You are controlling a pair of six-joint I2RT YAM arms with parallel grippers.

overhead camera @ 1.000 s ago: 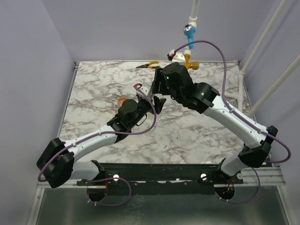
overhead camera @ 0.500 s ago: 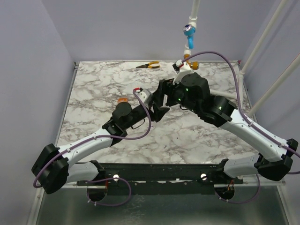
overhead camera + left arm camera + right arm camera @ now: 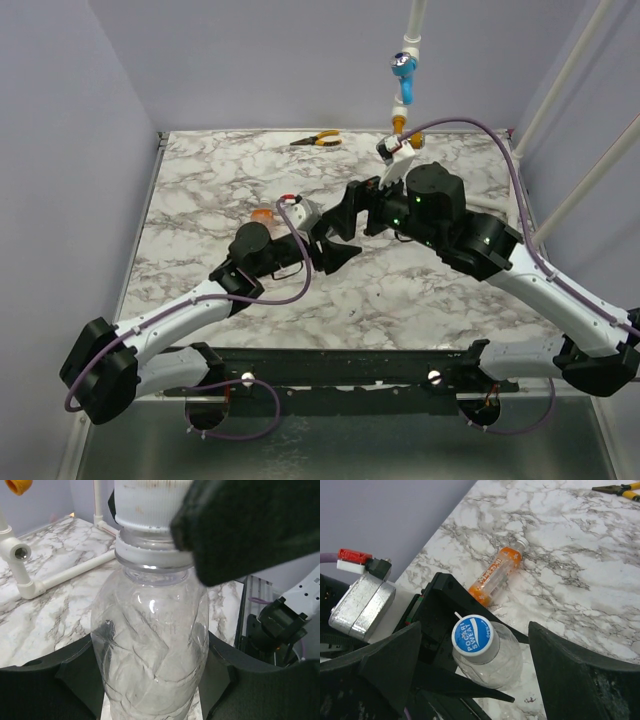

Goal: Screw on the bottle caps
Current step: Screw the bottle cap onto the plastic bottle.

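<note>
My left gripper (image 3: pixel 150 682) is shut on a clear, empty bottle (image 3: pixel 150 640), one finger pressed to each side of its body. A blue-topped white cap (image 3: pixel 472 636) sits on that bottle's neck. My right gripper (image 3: pixel 475 630) is open, its two black fingers (image 3: pixel 570 675) standing wide on either side of the cap without touching it. In the top view both grippers meet at mid-table, the left gripper (image 3: pixel 322 238) under the right gripper (image 3: pixel 345 222), and the clear bottle is hidden between them. A small orange bottle (image 3: pixel 495 575) with a whitish cap (image 3: pixel 521 542) lies flat on the marble.
Orange-handled pliers (image 3: pixel 318 140) lie at the table's far edge. A white pipe rig with a blue valve handle (image 3: pixel 403 65) and an orange valve (image 3: pixel 400 125) stands at the back right. White pipes (image 3: pixel 65 572) run along the right edge.
The right gripper's jaws have spread wide off the cap. Both arms have drifted toward the near side, with the clear bottle still in the left gripper.
</note>
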